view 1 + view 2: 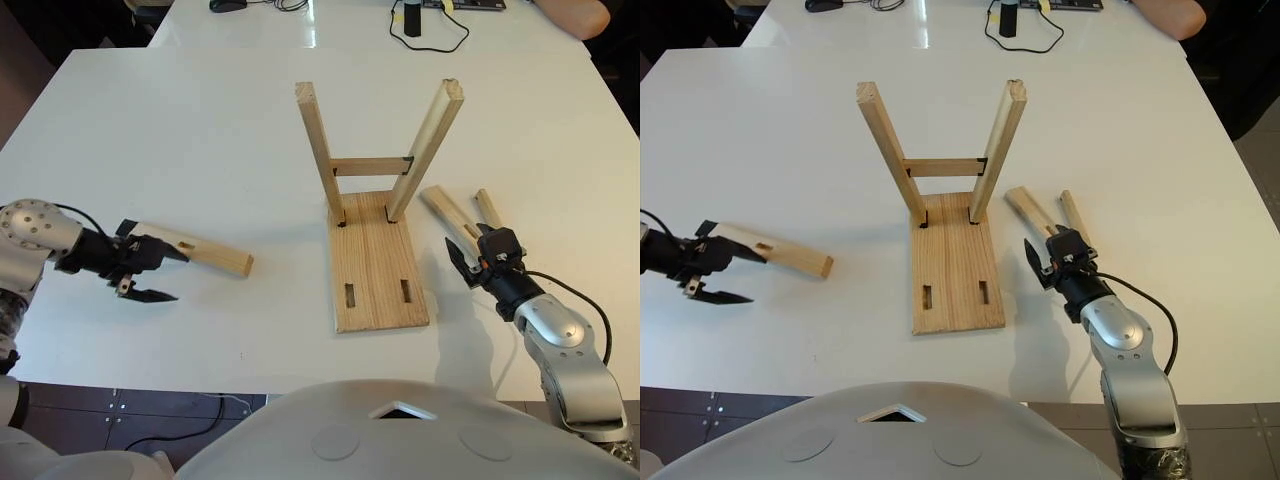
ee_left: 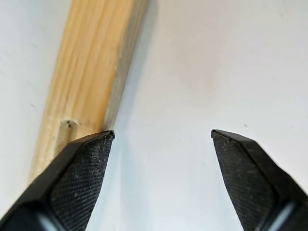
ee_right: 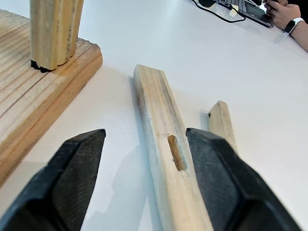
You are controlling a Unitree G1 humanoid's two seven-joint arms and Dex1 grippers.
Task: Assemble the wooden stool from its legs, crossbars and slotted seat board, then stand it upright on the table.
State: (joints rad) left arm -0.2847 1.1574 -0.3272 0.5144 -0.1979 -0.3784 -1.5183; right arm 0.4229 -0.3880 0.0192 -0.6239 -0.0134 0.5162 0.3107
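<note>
On the table, two legs stand in the seat board.

Glossy white worktop across nearly the whole scene, evenly lit. Beyond a seam, a second white table with a soft patch of glare, carrying a black mouse, a small black upright object and a dark keyboard. Dark floor past both side edges.

Both eye views looked forward and down from the head, sharing the table. Each wrist camera sat near it, left facing one loose leg, right facing another leg.
</note>
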